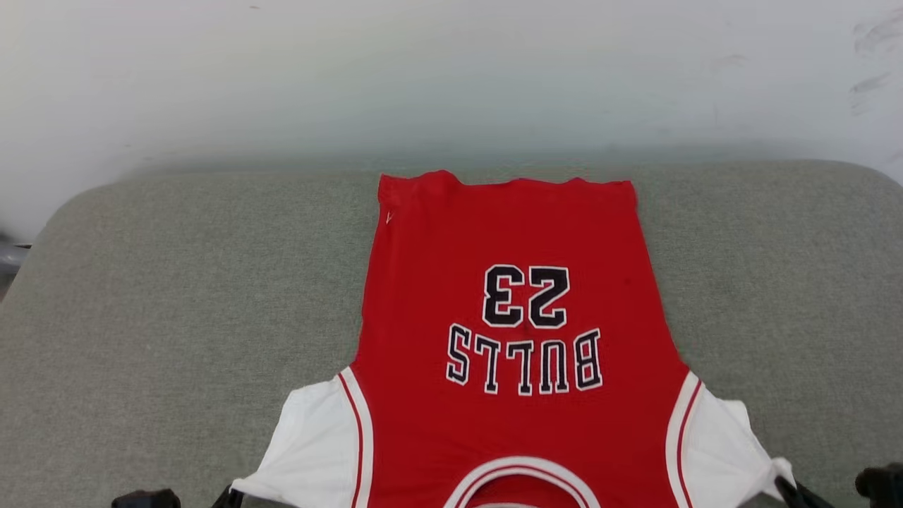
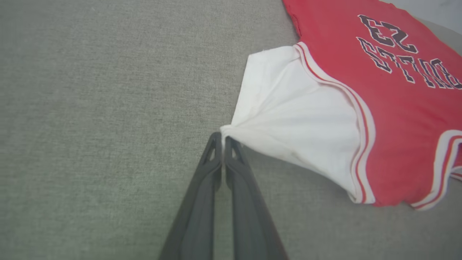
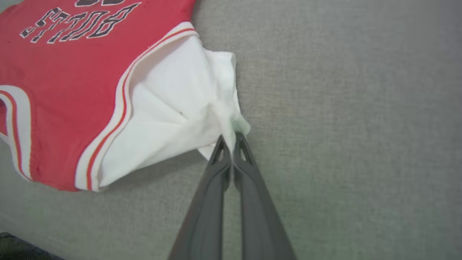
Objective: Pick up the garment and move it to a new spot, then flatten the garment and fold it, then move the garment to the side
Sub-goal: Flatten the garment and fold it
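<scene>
The garment [image 1: 508, 331] is a red T-shirt with white sleeves, lying spread on a grey cushioned surface [image 1: 176, 296] with its hem far from me and its collar near. "BULLS 23" reads upside down across it. My left gripper [image 2: 223, 139] is shut on the tip of one white sleeve [image 2: 288, 119], pulling it to a point; it shows at the head view's lower left [image 1: 229, 494]. My right gripper [image 3: 229, 139] is shut on the other white sleeve's edge [image 3: 180, 108], at the head view's lower right [image 1: 786, 483]. Both sleeve tips lift slightly off the surface.
The grey fabric surface extends wide on both sides of the garment. Behind it rises a pale wall [image 1: 451, 77]. The surface's rounded far corners [image 1: 77, 204] curve down at left and right.
</scene>
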